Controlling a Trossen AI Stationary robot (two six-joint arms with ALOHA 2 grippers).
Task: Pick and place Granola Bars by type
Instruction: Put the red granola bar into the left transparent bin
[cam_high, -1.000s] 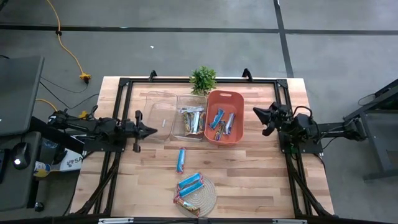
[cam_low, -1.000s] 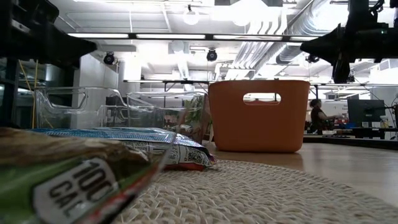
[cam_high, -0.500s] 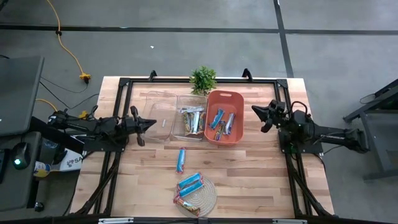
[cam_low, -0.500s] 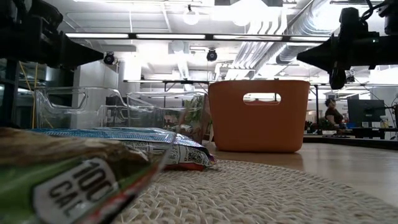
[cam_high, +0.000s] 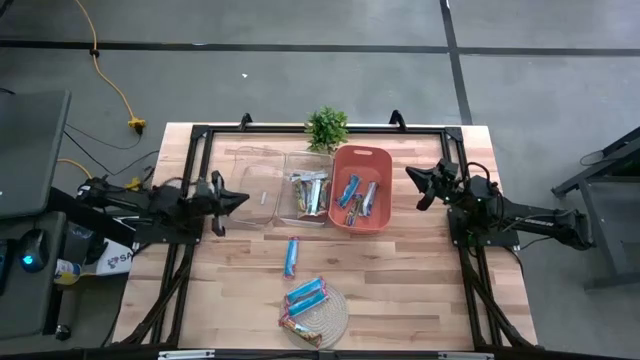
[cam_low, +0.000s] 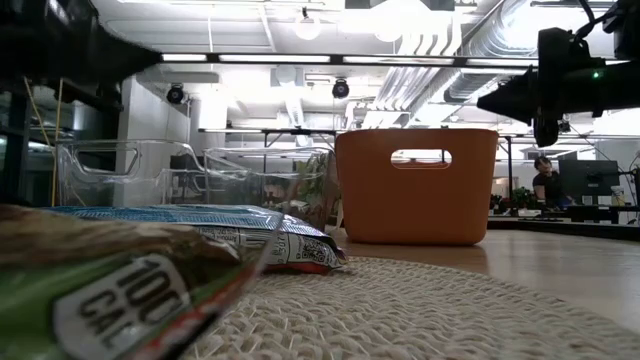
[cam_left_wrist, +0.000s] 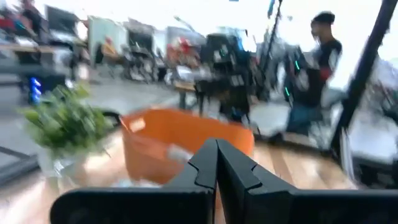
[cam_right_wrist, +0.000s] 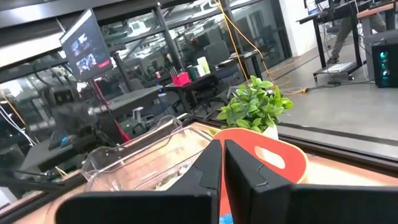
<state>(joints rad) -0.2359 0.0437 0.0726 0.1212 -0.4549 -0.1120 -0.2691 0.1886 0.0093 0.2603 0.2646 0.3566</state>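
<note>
Several wrapped bars show in the high view. One blue bar (cam_high: 291, 257) lies flat on the bare table. Two blue bars (cam_high: 306, 294) and a brown-gold bar (cam_high: 299, 325) lie on the round woven mat (cam_high: 332, 312). More bars lie in the orange bin (cam_high: 361, 203) and the middle clear bin (cam_high: 308, 195). My left gripper (cam_high: 243, 198) hovers shut beside the left clear bin (cam_high: 255, 185). My right gripper (cam_high: 409, 176) hovers shut to the right of the orange bin. Both hold nothing. The low view has a blue bar (cam_low: 200, 222) and the brown-gold bar (cam_low: 100, 290) close up.
A small potted plant (cam_high: 326, 128) stands at the far edge behind the bins. The black frame rails (cam_high: 200, 135) run along the table's sides. Bare wood lies between the bins and the mat (cam_low: 420, 310), and right of the mat. People show in the room beyond.
My left gripper has drawn back a little toward the table's left and far edges. My right gripper has shifted slightly toward the far edge and sunk a little. Both stay shut. No bar has moved.
</note>
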